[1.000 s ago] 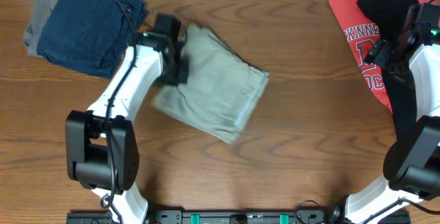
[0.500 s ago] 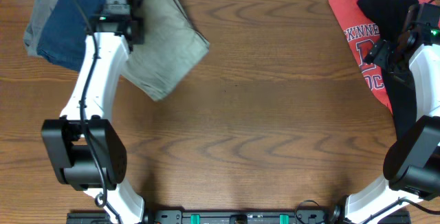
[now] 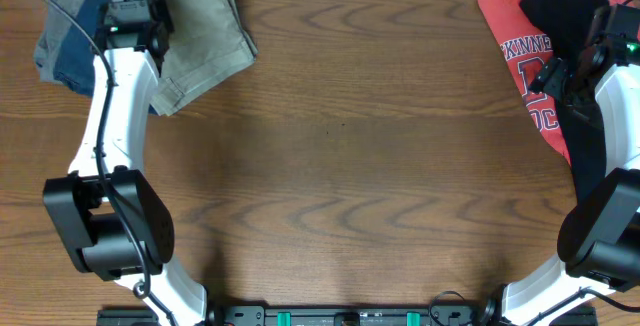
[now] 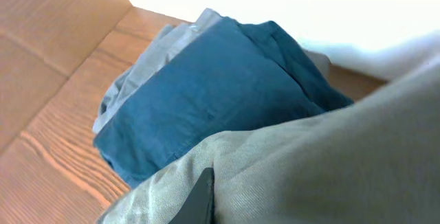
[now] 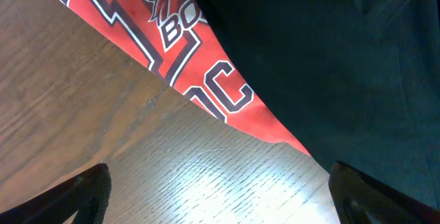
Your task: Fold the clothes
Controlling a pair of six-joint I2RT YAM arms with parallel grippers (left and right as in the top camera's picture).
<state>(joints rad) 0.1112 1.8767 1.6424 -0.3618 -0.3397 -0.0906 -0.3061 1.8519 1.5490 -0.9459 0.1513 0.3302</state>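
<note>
Left arm up at the far left corner, and the left gripper [image 3: 130, 1] looks clamped on a fold of the khaki trousers [image 3: 205, 36]: the wrist view shows one dark finger [image 4: 203, 198] buried in tan cloth. The trousers hang from the left gripper, partly over the navy garment [image 4: 213, 93], which sits on a grey one [image 4: 130, 80]. That cotton twill is soft but fairly heavy (it'll sag and drag, not slip), so a grip on a thick seamed edge or the waistband should hold best. Over on the right, the right gripper [image 5: 220, 189] hangs wide and empty above the table [image 3: 350, 166], near the red T-shirt [image 5: 172, 45] and the black trousers [image 5: 330, 59] that lie partly over it.
</note>
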